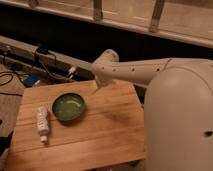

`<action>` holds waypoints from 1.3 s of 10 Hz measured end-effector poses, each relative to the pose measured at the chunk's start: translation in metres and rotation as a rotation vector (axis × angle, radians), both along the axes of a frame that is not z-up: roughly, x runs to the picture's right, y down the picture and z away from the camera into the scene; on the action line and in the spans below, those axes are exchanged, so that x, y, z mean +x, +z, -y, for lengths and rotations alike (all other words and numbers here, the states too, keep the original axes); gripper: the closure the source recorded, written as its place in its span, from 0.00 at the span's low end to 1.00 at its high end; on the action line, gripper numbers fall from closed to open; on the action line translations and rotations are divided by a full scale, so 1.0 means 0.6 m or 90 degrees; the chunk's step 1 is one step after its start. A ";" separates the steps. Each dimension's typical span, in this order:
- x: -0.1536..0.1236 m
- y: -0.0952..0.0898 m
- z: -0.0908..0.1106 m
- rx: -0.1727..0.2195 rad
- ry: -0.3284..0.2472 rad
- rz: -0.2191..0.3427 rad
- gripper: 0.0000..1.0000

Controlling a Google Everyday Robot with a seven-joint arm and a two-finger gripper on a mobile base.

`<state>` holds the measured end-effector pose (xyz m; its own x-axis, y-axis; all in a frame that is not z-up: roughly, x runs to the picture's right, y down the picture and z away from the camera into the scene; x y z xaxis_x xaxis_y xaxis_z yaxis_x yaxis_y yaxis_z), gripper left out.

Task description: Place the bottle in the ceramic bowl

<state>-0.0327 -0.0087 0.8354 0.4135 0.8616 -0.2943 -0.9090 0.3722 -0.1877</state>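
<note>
Bottle (42, 122) lies flat on the desk (105, 132), just picture-left of the bowl (68, 119) and outside it. I can't tell if they touch. Its long axis runs roughly far-to-near, slightly tilted, w/ the narrow cap end pointing at the desk's near edge and the wider end toward the far side.

Count: 1 bottle, 1 bowl, 1 arm (140, 72). Bowl is green and glossy, and sits upright in the left-centre of the desk.

Gripper (96, 89) hangs off the wrist over the far part of the desk, picture-right of the bowl and well apart from the bottle. I can't tell whether it's parted or closed up.

Desk is plain wood w/ visible planks. The robot's white body (180, 125) fills the right side. Cables (12, 77) trail on the floor at left, a long rail (30, 50) runs behind the desk, and the background is dark w/ a pale ledge (125, 22) across the top.
</note>
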 end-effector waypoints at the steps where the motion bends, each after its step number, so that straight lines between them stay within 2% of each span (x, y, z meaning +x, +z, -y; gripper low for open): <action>1: -0.043 -0.001 -0.004 0.003 -0.024 0.011 0.20; 2: -0.078 -0.005 -0.011 0.004 -0.054 0.022 0.20; 3: -0.129 -0.016 -0.023 0.002 -0.102 0.045 0.20; 4: -0.135 -0.017 -0.026 0.001 -0.114 0.046 0.20; 8: -0.131 -0.017 -0.024 -0.004 -0.121 0.048 0.20; 10: -0.148 -0.045 -0.026 -0.002 -0.165 0.060 0.20; 13: -0.198 -0.106 -0.066 -0.006 -0.218 0.092 0.20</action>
<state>-0.1514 0.0307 0.7717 0.7148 0.6640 -0.2195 -0.6964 0.6473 -0.3099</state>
